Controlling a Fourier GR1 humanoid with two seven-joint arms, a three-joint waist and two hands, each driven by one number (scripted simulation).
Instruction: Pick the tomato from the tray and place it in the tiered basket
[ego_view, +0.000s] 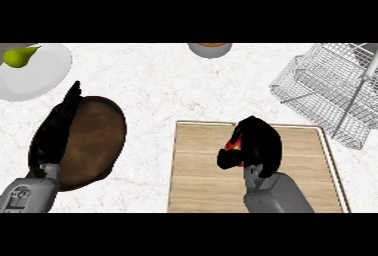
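The tomato (232, 146) shows only as a small red patch with a bit of green under my right hand (255, 145), whose fingers curl round it. Hand and tomato are over the upper middle of the wooden tray (199, 170). I cannot tell whether the tomato rests on the tray or is lifted. The wire tiered basket (328, 90) stands at the upper right, apart from the hand. My left hand (55, 130) rests open at the left, fingers straight, over a brown plate.
A brown plate (96, 142) lies at the left under the left hand. A white plate (37, 75) holding a green pear (20, 56) sits at the upper left. A grey bowl (210, 49) shows at the top edge.
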